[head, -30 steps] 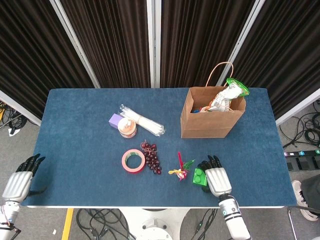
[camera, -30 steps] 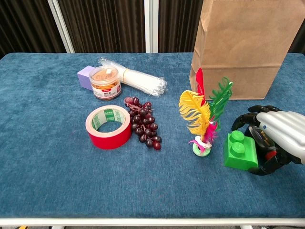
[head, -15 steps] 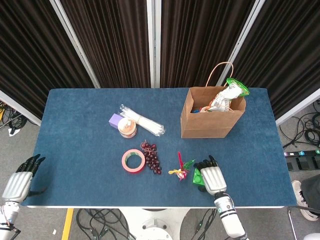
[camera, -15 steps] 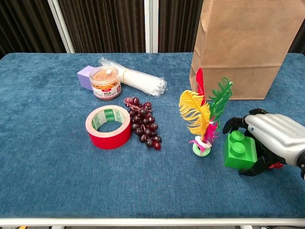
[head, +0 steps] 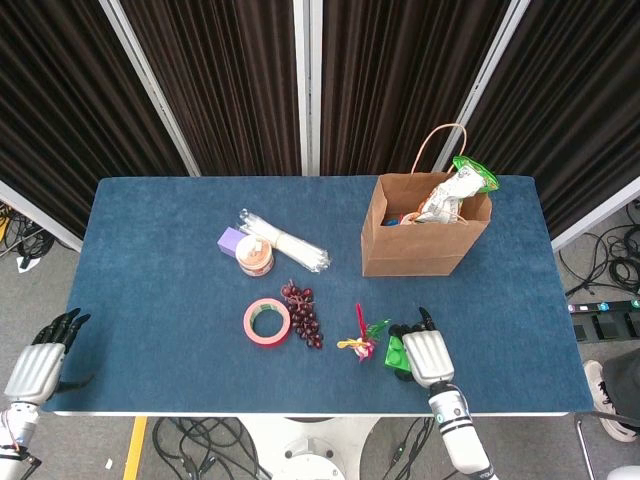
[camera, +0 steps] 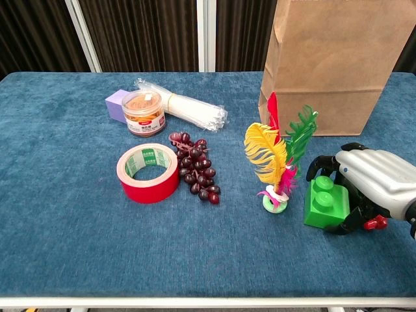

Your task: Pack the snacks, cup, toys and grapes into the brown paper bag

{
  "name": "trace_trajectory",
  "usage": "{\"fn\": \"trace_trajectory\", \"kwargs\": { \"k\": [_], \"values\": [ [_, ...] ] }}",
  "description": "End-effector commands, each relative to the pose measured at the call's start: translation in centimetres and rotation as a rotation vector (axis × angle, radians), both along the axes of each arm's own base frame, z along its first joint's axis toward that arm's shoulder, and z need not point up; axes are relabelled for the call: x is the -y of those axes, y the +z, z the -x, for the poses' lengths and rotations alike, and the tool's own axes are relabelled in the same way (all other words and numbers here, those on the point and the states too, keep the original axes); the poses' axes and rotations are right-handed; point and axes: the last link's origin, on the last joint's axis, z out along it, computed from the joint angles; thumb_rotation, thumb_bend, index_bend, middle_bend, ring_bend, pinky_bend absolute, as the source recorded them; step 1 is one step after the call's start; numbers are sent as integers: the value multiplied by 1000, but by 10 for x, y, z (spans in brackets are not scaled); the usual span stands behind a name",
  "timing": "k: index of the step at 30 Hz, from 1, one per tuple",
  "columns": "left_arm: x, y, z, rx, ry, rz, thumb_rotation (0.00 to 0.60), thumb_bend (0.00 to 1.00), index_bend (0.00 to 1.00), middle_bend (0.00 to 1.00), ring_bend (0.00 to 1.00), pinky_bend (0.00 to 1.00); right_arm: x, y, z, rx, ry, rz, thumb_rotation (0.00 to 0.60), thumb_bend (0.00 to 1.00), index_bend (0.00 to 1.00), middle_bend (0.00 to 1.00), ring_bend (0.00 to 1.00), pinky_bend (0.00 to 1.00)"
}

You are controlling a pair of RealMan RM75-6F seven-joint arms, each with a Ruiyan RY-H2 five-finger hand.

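The right hand has closed in on the green plastic building block over the last second: it was curled just beside the block, now its dark fingers are at the far side, with the thumb side apparently under the near edge. The block looks slightly tipped up off the blue felt worktop in the chest view, so the grasp is likely just seated; a real lift has not begun. In the head view the right hand covers only the right edge of the green block, near the front edge, well short of the brown paper bag, which stands upright toward the back right with snack packets already poking out of its mouth. The left hand hangs off the front left corner holding nothing, fingers loosely curled; whether it is wide or narrow cannot be told. Still unpacked: the feathered shuttlecock toy just left of the block, the dark red grape bunch, the red tape roll, the clear snack jar, the purple box and the clear-wrapped bundle of sticks. Next judged step: lift the block clear of the feathers and carry it back over the bag mouth.
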Motion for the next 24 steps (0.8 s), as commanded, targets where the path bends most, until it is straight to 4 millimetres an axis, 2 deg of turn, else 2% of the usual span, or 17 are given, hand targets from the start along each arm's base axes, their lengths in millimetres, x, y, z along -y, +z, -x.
{"fn": "trace_trajectory", "kwargs": {
  "k": [1, 5, 11, 17, 21, 24],
  "values": [
    [0, 0, 0, 0, 0, 1, 600, 233, 137, 133, 27, 168, 1, 4, -2, 5, 11, 13, 600, 64, 335, 507, 420, 0],
    [0, 0, 0, -1, -3, 0, 600, 233, 137, 133, 27, 167, 4, 17, -7, 10, 35, 39, 600, 86, 342, 510, 421, 0],
    [-1, 0, 0, -1, 0, -3, 600, 233, 137, 133, 27, 167, 13, 64, -28, 13, 124, 138, 600, 89, 361, 523, 430, 0],
    [-1, 0, -2, 3, -5, -12, 600, 234, 138, 133, 27, 168, 28, 129, -71, 10, 253, 306, 600, 97, 370, 524, 428, 0],
    [-1, -1, -2, 3, -5, -8, 600, 233, 137, 133, 27, 168, 40, 164, -103, 9, 323, 399, 600, 99, 377, 524, 428, 0],
    [-1, -2, -3, 3, -8, -8, 600, 233, 138, 133, 27, 167, 52, 182, -127, 7, 361, 454, 600, 101, 379, 524, 428, 4]
  ]
}}
